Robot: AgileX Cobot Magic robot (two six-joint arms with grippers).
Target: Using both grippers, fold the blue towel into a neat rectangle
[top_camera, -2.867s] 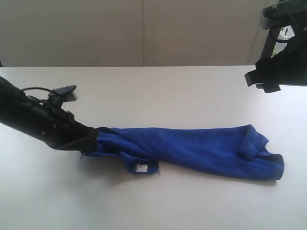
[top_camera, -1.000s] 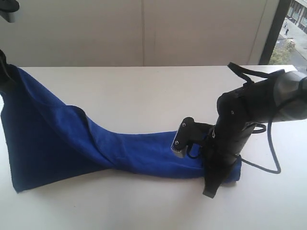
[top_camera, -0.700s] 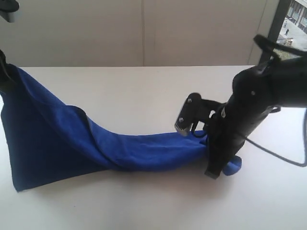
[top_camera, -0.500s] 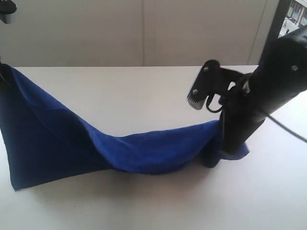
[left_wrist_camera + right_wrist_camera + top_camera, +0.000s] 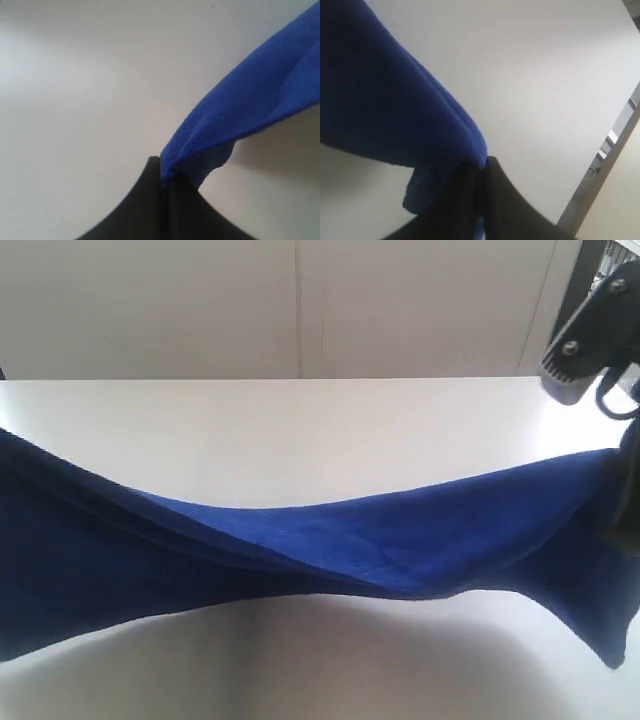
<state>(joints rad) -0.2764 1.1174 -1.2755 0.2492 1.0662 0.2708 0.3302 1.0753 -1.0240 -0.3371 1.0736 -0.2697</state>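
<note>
The blue towel (image 5: 330,540) hangs stretched in the air above the white table (image 5: 300,430), spanning the whole exterior view and sagging in the middle. My left gripper (image 5: 164,175) is shut on one end of the towel (image 5: 250,105); it lies beyond the left edge of the exterior view. My right gripper (image 5: 482,172) is shut on the other end of the towel (image 5: 385,100), with a loose flap hanging below. Only part of the right arm (image 5: 590,325) shows at the upper right of the exterior view.
The table's far edge meets a pale wall (image 5: 300,310). A window frame (image 5: 570,290) stands at the upper right. In the right wrist view the table edge (image 5: 605,150) runs along one side.
Both arms have risen with the towel. It has come off the table and now hangs taut between them, much closer to the exterior camera. The right gripper closed on its end.
</note>
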